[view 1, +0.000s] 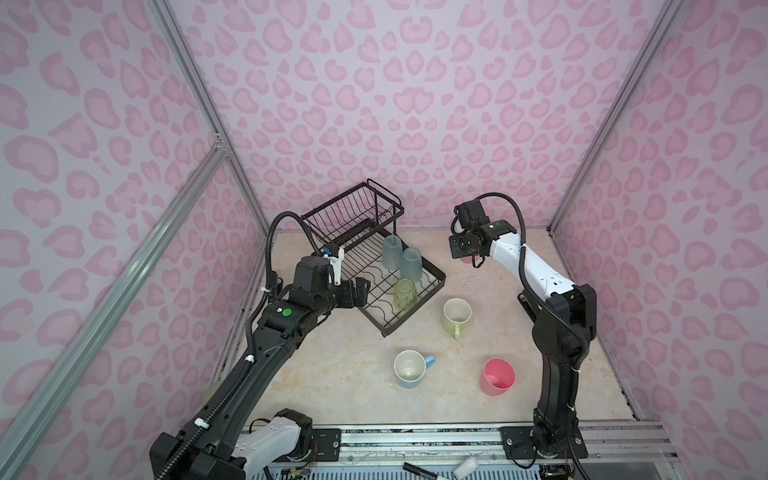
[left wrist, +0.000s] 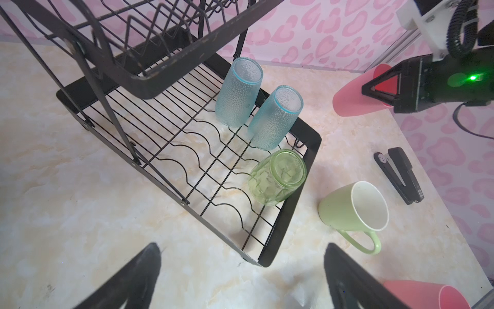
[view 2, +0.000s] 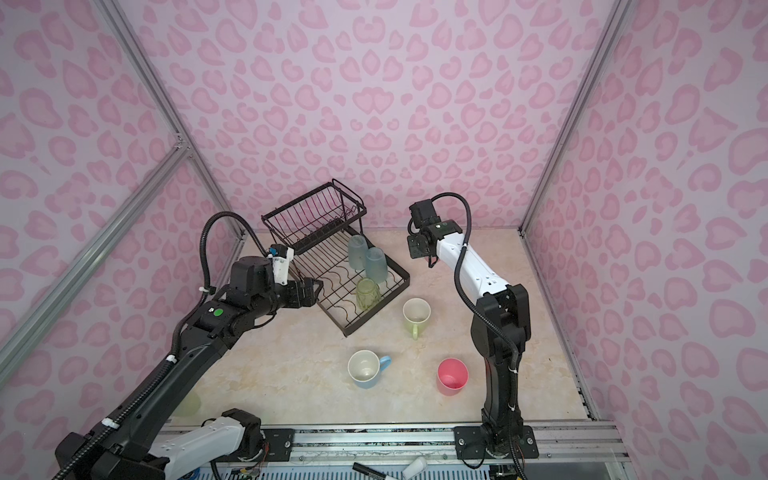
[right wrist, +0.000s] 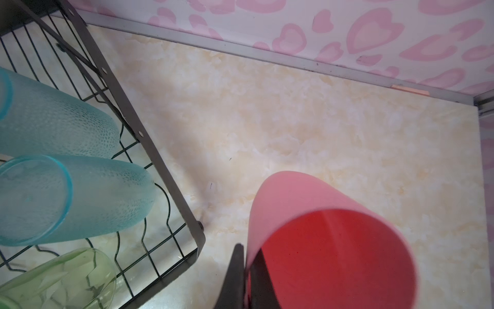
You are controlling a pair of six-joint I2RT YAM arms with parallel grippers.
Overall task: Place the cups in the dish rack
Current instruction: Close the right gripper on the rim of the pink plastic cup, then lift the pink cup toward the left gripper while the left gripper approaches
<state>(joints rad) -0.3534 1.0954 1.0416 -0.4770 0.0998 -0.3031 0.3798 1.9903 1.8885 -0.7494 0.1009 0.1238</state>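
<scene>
The black wire dish rack [view 1: 417, 306] stands at the back left. Its lower tray holds two frosted blue tumblers [view 1: 391, 252] [view 1: 411, 264] and a green tumbler [view 1: 404, 294], all upside down. On the table stand a lime mug [view 1: 456, 315], a light-blue mug [view 1: 410, 368] and a pink cup [view 1: 497, 376]. Another green tumbler [view 2: 189, 403] shows behind the left arm. My left gripper [left wrist: 243, 248] is open and empty at the tray's near corner. My right gripper [right wrist: 247, 267] is shut on the rim of a second pink cup [right wrist: 307, 203], held above the table right of the rack.
A black stapler-like object [left wrist: 401, 176] lies on the table beyond the lime mug, near the right wall. A black marker [view 1: 419, 469] and a small white bottle [view 1: 465, 467] lie on the front rail. Pink patterned walls close in three sides.
</scene>
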